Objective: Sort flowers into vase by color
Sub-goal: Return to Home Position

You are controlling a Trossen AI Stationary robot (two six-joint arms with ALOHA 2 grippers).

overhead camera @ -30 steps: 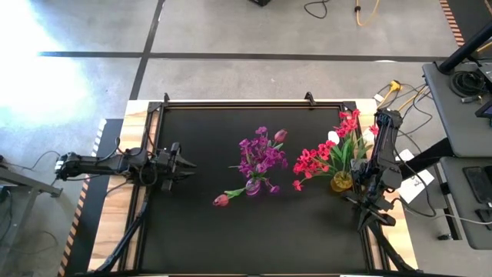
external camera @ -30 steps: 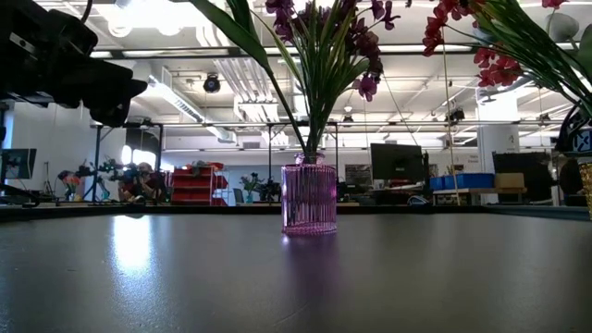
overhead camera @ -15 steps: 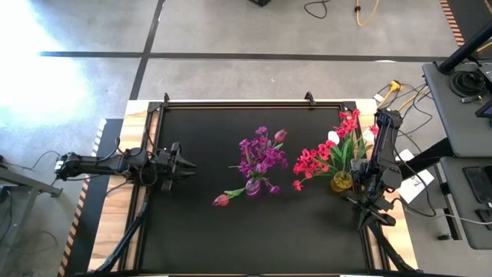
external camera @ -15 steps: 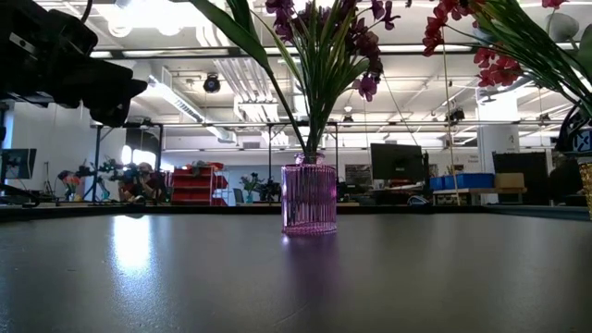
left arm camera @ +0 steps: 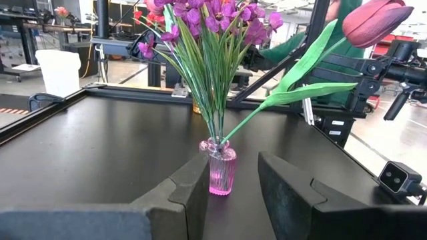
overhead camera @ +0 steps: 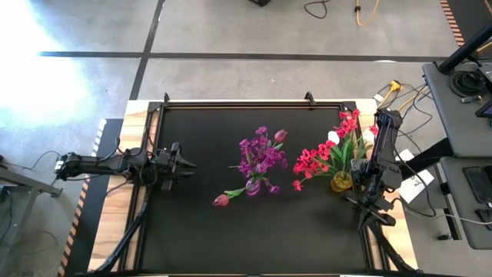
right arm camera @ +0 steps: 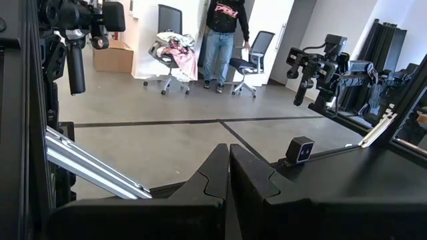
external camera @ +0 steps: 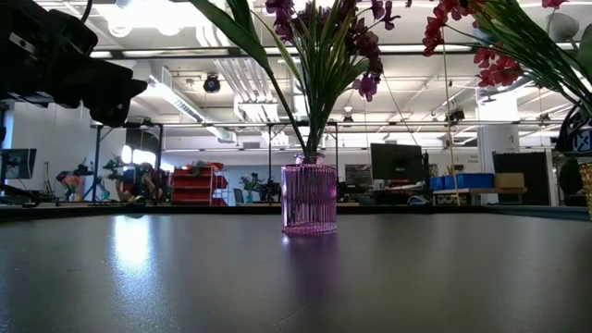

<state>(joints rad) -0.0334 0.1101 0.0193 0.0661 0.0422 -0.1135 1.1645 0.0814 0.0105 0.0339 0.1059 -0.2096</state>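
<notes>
From above, purple flowers (overhead camera: 257, 156) and pink tulips (overhead camera: 221, 200) stand in the pink vase (overhead camera: 253, 188) mid-surface (overhead camera: 192, 238). Red and white flowers (overhead camera: 332, 152) fill the yellow vase (overhead camera: 341, 182) near the right edge. No stem lies loose, so the sorting looks complete.

Low view: the pink vase stands upright.

Left wrist: the left gripper (left arm camera: 232, 163), at the left edge, has its fingers apart and empty.

Right wrist: the right gripper (right arm camera: 229, 152), at the right edge, has its fingers pressed together on nothing. Only parking the arms seems left.
</notes>
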